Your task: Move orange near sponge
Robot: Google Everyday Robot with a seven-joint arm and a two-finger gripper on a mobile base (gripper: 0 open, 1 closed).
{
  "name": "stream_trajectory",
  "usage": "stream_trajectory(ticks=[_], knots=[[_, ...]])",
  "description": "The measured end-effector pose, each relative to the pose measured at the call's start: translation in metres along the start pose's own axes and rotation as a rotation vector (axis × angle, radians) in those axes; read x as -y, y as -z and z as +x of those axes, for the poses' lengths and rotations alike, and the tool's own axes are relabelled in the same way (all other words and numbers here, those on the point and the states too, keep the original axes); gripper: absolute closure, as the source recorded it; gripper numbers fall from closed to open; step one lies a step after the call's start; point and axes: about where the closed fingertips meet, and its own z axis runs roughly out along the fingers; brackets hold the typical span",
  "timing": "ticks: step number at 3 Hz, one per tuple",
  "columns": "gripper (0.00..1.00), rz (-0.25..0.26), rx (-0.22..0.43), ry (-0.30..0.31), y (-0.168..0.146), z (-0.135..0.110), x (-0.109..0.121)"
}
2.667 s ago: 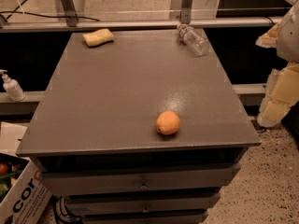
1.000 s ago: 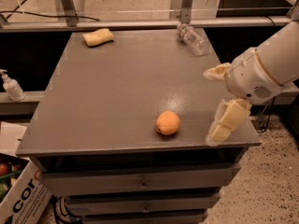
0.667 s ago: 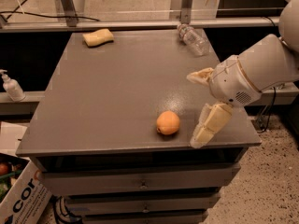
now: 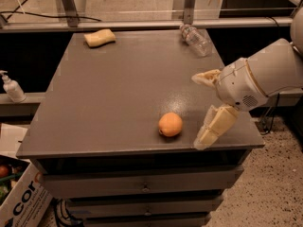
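The orange (image 4: pixel 170 124) sits on the grey tabletop (image 4: pixel 118 89) near its front edge, right of centre. The pale yellow sponge (image 4: pixel 100 37) lies at the far left corner of the table, well away from the orange. My gripper (image 4: pixel 199 110) is to the right of the orange, above the table's front right part. It is open, with one cream finger (image 4: pixel 207 77) pointing left and the other finger (image 4: pixel 214 127) pointing down toward the front edge. It holds nothing and does not touch the orange.
A clear plastic bottle (image 4: pixel 195 38) lies on its side at the far right corner. A metal rail (image 4: pixel 142 25) runs behind the table. A soap dispenser (image 4: pixel 11 88) stands on a ledge to the left. A cardboard box (image 4: pixel 19 197) sits on the floor at lower left.
My arm has come in from the right edge of the view and moved left over the table's front right part, closer to the orange. The orange, sponge and bottle have not moved.
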Motion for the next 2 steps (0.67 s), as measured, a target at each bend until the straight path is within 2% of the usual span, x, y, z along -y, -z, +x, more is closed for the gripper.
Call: stream_trajectory(ticks=[2], knots=[[0.0,-0.003,0.121,0.022,-0.027,0.009,0.001]])
